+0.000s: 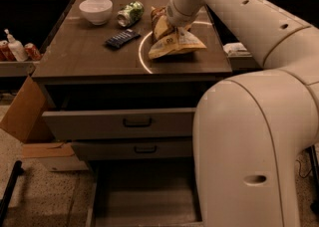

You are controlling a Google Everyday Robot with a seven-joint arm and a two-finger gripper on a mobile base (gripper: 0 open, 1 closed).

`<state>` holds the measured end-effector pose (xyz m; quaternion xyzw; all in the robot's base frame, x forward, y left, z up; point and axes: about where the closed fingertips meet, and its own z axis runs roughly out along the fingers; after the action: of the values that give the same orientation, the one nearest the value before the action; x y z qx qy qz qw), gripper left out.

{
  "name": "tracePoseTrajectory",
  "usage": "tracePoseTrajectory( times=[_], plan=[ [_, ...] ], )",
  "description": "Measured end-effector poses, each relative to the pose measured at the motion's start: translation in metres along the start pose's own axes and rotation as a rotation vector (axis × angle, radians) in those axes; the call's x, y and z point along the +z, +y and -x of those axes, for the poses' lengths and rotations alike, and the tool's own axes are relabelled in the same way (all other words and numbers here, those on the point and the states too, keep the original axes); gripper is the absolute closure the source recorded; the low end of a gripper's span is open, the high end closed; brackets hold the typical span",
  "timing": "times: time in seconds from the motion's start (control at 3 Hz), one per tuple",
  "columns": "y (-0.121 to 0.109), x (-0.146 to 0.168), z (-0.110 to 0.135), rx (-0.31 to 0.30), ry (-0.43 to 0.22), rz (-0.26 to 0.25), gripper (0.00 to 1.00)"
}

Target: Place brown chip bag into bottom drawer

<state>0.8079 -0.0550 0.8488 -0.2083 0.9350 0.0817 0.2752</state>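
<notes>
Jaws (hidden behind wrist (180,11)) sit at brown chip bag (174,46).

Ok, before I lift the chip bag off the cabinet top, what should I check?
1. Pincer at the brown chip bag: ok, it sits at the bag's middle.
2. Firm hold on the bag: cannot tell.
3. Bottom drawer pulled out: ok.
4. Green can and blue packet apart from the bag: ok, both lie to its left.
5. Drawer's right side free: cannot tell, the robot's body hides it.
</notes>
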Motion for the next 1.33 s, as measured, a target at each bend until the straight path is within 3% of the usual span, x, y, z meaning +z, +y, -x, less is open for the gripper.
tracePoseTrajectory(
  times=[0.33,1.0,1.33],
  plan=[
    [0.000,-0.005,0.003,0.000,0.000,0.000,0.99],
    [0.000,-0.009,0.004,0.000,-0.007,0.002,1.00],
    [-0.005,-0.046,0.007,-0.006,-0.105,0.012,1.00]
  ],
)
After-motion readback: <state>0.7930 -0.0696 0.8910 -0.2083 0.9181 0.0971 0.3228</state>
